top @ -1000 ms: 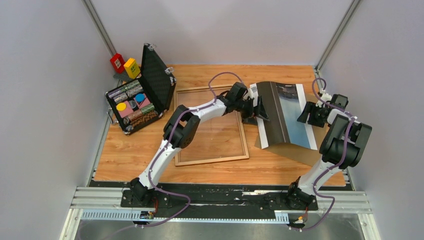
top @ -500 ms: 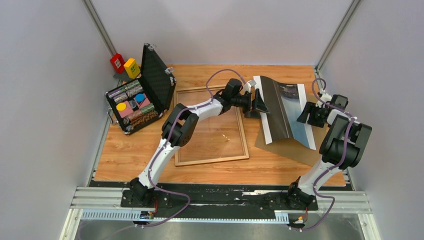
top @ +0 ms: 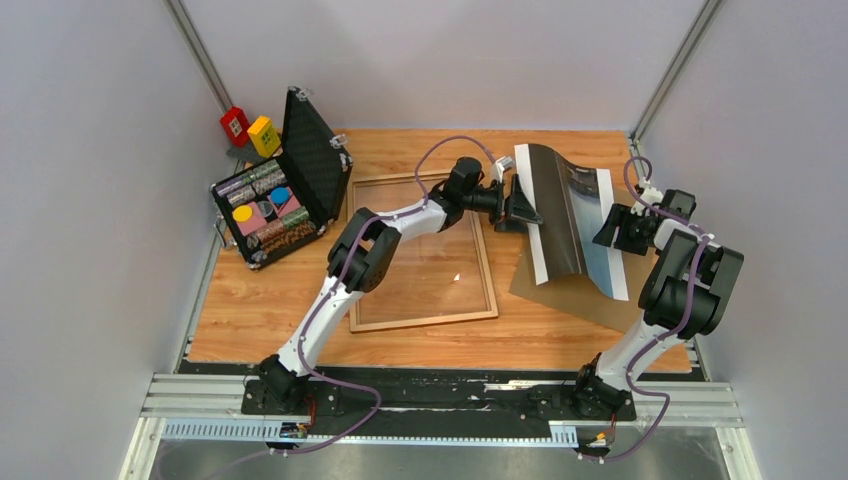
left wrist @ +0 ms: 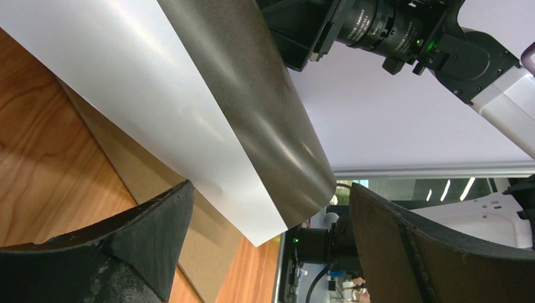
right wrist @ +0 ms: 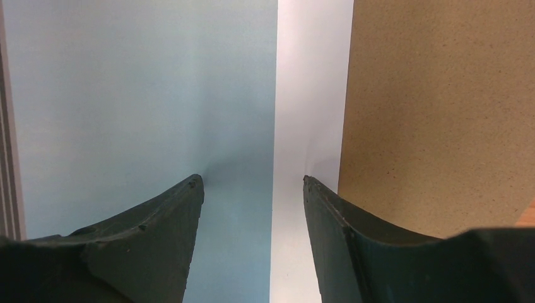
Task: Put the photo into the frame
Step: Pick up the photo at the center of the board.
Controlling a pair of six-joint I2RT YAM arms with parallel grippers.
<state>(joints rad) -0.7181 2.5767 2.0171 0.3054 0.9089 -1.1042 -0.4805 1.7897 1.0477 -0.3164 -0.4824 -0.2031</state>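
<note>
The photo (top: 572, 215) lies at the right on a brown backing board (top: 565, 298), its left side lifted and curled over to the right. My left gripper (top: 522, 207) is open at that raised left edge. In the left wrist view the white margin and dark band of the photo (left wrist: 208, 95) arch between the wide-apart jaws of the left gripper (left wrist: 271, 189). My right gripper (top: 612, 230) is open, with both tips pressed down on the photo's right side (right wrist: 158, 95), one on the blue, one on the white margin. The frame (top: 487, 270) lies flat at the table's middle.
An open black case (top: 285, 195) of coloured chips stands at the back left, with a red block (top: 235, 125) and a yellow block (top: 264, 135) behind it. The backing board also shows in the right wrist view (right wrist: 441, 101). Grey walls close in on both sides.
My left gripper has moved up and farther back, pushing the photo's left edge higher, so the photo curls over more steeply to the right. The right arm has not moved.
</note>
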